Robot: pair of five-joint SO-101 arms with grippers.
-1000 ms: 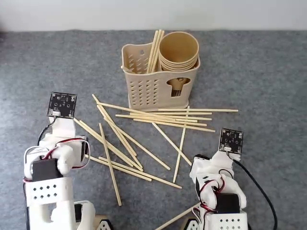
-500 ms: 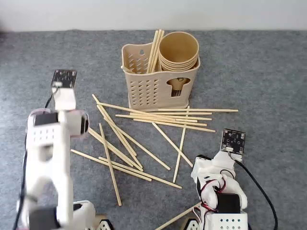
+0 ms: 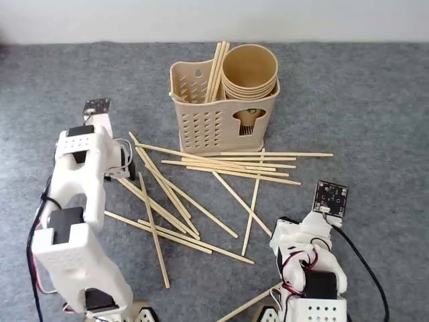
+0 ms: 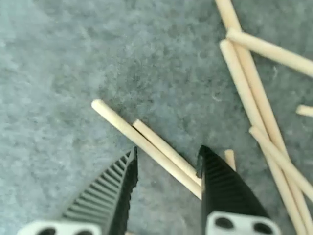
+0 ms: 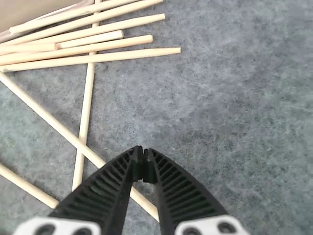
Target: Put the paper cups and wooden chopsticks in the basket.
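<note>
A beige slotted basket (image 3: 221, 121) stands at the back of the grey mat. It holds a stack of paper cups (image 3: 249, 67) and a few wooden chopsticks (image 3: 216, 64). Many more chopsticks (image 3: 201, 171) lie scattered in front of it. My left gripper (image 4: 167, 152) is open and low over the mat, its jaws on either side of the ends of two chopsticks (image 4: 146, 139). From above, the left gripper (image 3: 126, 169) sits at the left edge of the pile. My right gripper (image 5: 142, 152) is shut and holds nothing, just above a long chopstick (image 5: 58, 129).
The right arm (image 3: 308, 255) is folded at the front right. One chopstick (image 3: 248, 305) lies by its base at the front edge. Bare grey mat (image 3: 362, 114) stretches to the right of the basket and at the far left.
The left arm has risen from its folded pose, stretched forward and come down over the chopstick ends at the left of the pile. The right arm has barely shifted.
</note>
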